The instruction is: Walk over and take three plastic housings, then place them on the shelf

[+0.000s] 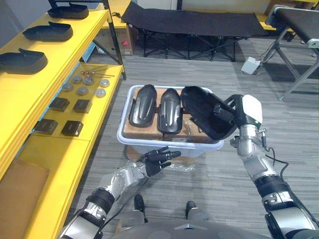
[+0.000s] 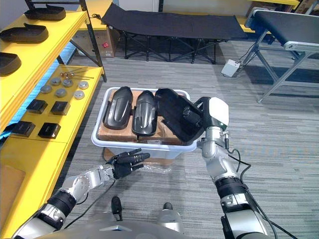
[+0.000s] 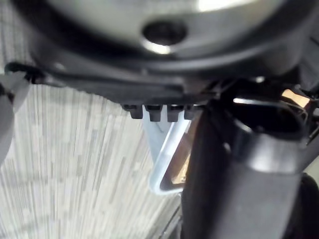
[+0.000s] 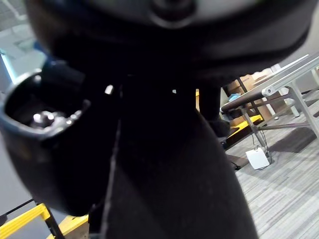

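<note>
Six black plastic housings were in sight. Three lay in a row on the top level of the yellow shelf (image 1: 35, 92) at the robot's left: the near shelf housing (image 1: 22, 60), the middle shelf housing (image 1: 48, 31) and the far shelf housing (image 1: 69, 11). Two more, the left bin housing (image 1: 143, 104) and the right bin housing (image 1: 169, 109), lay side by side on brown cardboard (image 1: 135, 130) inside the one white bin (image 1: 169, 144) on the floor.

The sixth, the held housing (image 1: 207, 112), was clasped at its right edge by the right hand (image 1: 240, 113). It was tilted up over the bin's right end, its hollow side facing the robot and its lower edge crossing the bin's near right corner. It stood just beside the right bin housing, well apart from the shelf.

The left hand (image 1: 159, 158) hung low just before the bin's near wall, fingers loose and grasping nothing; its wrist view showed the bin's corner past its fingers.

On the shelf's lower level lay four small black square parts (image 1: 81, 105) and six round grey discs (image 1: 82, 90), with a few thin rods (image 1: 94, 72) behind them. Between the held housing and the shelf stood the bin with its two housings. A clear plastic bag (image 1: 182, 168) lay on the floor by the bin. Farther back stood a black folding cot (image 1: 194, 22), a white box (image 1: 250, 64) on the floor and a metal-framed surface (image 1: 299, 20) at the right.
</note>
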Motion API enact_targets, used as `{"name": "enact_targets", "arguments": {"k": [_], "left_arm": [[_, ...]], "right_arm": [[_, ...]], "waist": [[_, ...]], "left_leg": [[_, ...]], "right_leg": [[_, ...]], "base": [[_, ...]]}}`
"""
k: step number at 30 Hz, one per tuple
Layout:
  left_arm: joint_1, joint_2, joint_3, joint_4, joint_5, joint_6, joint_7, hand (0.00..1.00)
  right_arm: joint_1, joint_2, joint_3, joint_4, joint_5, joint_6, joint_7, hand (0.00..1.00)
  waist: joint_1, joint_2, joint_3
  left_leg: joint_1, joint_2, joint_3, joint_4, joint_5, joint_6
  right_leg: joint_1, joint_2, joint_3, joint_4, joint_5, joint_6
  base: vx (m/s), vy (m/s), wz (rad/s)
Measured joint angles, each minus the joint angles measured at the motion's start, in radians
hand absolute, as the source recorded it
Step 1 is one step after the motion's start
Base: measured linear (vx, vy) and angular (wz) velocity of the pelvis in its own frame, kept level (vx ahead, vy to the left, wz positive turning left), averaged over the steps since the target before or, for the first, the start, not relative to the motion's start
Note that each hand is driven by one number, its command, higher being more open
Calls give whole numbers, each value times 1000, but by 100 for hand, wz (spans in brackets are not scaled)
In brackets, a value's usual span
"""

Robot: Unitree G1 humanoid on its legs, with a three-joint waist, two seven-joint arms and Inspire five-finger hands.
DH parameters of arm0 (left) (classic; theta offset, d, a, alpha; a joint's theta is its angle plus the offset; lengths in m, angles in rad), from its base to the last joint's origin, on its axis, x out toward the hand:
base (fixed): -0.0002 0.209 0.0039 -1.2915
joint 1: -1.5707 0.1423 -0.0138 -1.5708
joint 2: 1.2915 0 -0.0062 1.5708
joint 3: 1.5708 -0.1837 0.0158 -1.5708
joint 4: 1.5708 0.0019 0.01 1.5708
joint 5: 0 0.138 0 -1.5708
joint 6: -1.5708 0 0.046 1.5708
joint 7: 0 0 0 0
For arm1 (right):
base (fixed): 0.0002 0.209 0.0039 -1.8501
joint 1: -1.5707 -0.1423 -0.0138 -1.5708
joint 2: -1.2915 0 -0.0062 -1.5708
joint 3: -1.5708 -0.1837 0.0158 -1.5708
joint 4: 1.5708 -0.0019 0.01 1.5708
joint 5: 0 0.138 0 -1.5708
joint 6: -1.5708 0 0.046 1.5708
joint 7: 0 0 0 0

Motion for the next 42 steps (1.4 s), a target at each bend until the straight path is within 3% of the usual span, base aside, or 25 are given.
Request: {"name": "enact_targets", "arguments": {"k": [4,13,17,25,30,39,40,42], "left_arm": [[-47,-31,1,0,-207,-22,16,100],[-121,-96,-3,-2,-422,-111,39,100],[-122,-116,-10,-2,-427,-146,55,100],[-124,-135,-59,-2,-412,-145,126,100],[-124,-154,-68,-1,-411,-152,125,100],[-119,-155,-90,20,-413,-275,125,100],[-119,-163,-88,20,-425,-311,125,0],[-118,-173,-85,19,-459,-379,127,0]], "right_arm": [[0,5,22,23,-8,-46,0,0],[-34,42,25,42,-27,-113,-9,0],[-38,42,25,40,-35,-161,-28,0],[-34,65,67,-26,-36,-235,-31,0],[-13,103,97,-72,-35,-276,-31,0],[113,163,98,-163,37,-298,-36,0],[142,174,99,-180,51,-299,-36,0],[192,194,101,-199,62,-300,-36,0]], "waist": [[1,0,0],[3,0,0],[3,0,0],[4,-1,-1],[5,-11,-7],[0,-23,-15],[0,-23,-15],[-2,-25,-15]], "left_leg": [[-18,-5,-9,0,6,0],[-19,4,1,0,20,11],[-10,7,3,0,20,10],[0,9,15,0,14,3],[0,9,17,0,13,3],[2,8,25,0,10,5],[2,9,27,0,9,5],[2,9,28,0,9,4]], "right_leg": [[-1,-2,-12,-15,2,0],[4,0,-7,-16,31,-4],[11,3,-5,-15,30,-5],[11,4,15,-14,25,-13],[10,3,17,-14,25,-13],[8,2,22,-16,23,-15],[7,2,23,-16,23,-15],[7,3,24,-16,22,-16]], "base": [[-46,26,9],[6,0,-1],[-7,3,-1],[-28,13,-5],[0,0,0],[9,1,-2],[12,0,-3],[7,0,-2]]}}
